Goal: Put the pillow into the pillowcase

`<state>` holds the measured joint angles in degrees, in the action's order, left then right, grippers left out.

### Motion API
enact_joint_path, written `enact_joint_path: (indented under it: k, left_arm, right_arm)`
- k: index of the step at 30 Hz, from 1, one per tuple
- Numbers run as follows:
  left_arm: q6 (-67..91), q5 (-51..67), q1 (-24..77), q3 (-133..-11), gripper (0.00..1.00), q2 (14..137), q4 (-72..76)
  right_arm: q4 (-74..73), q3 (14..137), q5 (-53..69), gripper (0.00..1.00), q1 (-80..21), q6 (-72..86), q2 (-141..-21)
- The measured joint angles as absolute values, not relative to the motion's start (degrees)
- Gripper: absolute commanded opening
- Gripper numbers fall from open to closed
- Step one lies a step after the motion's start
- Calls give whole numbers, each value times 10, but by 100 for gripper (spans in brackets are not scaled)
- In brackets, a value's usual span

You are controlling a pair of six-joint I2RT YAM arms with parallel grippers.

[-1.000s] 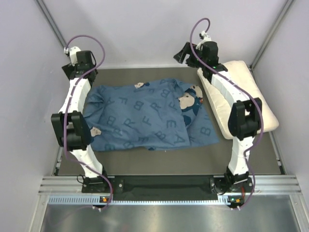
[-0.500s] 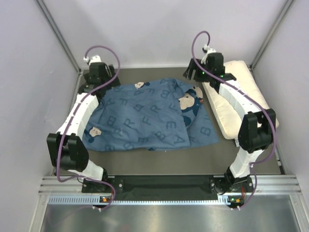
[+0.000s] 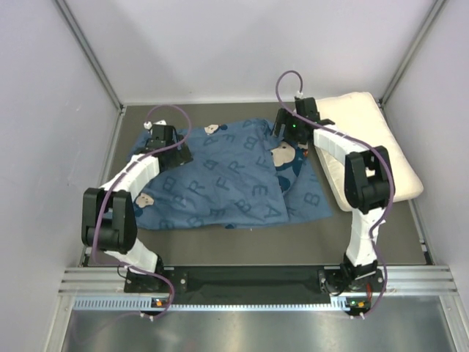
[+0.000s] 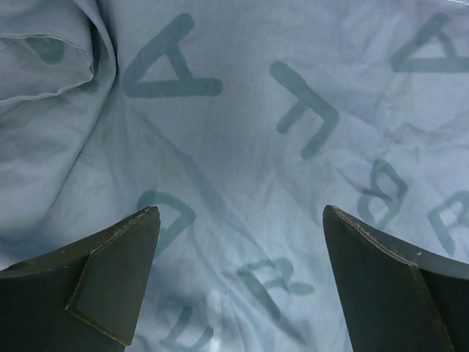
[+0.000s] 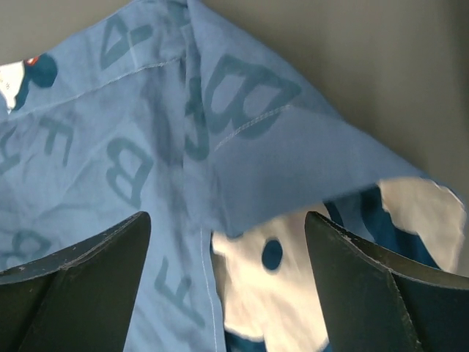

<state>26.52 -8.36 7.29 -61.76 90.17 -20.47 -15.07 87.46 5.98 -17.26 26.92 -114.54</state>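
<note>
**Left.** The left gripper (image 4: 240,214) hangs over the far-left corner of the pillowcase (image 3: 220,183). Its jaws are spread wide, with only lettered cloth below them. The fingertips do not touch the cloth.

**Centre.** The pillowcase lies creased on the table (image 3: 220,238), and its right part is folded over on itself.

**Right.** The right gripper (image 5: 227,220) hangs over the pillowcase's far-right corner, also wide open and holding nothing. A folded flap with a stitched hem lies under the gap, next to a mouse face (image 5: 249,293).

**Far right.** The pillow (image 3: 399,169) lies just beside the pillowcase's right edge, wholly outside it. The right arm crosses above the pillow.

**Risks.** We judge that the step in hand is gripping the cloth to open the mouth.
- If a gripper closes on both layers at once, it would pinch the mouth shut.
- If it catches only a shallow wrinkle, the thin cloth could slip free on the lift.
- If the right gripper takes the folded flap rather than the true hem, the case would twist.
- If the two arms lift unevenly, the case could be dragged across the table and bunch against the pillow.
</note>
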Motion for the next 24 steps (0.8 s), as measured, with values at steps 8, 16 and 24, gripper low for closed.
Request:
enact_joint_path:
  k: [8,16,24]
  left_arm:
    - [274,-109,73,-620,97,958,-196]
    - [271,-137,70,-648,97,993,-183]
    - [269,-151,67,-655,97,1011,-180]
  right_arm:
    - [-107,941,84,27,-180,326,-1245]
    - [17,1049,191,71,-140,483,-1306]
    - [126,1066,198,86,-48,591,-1312]
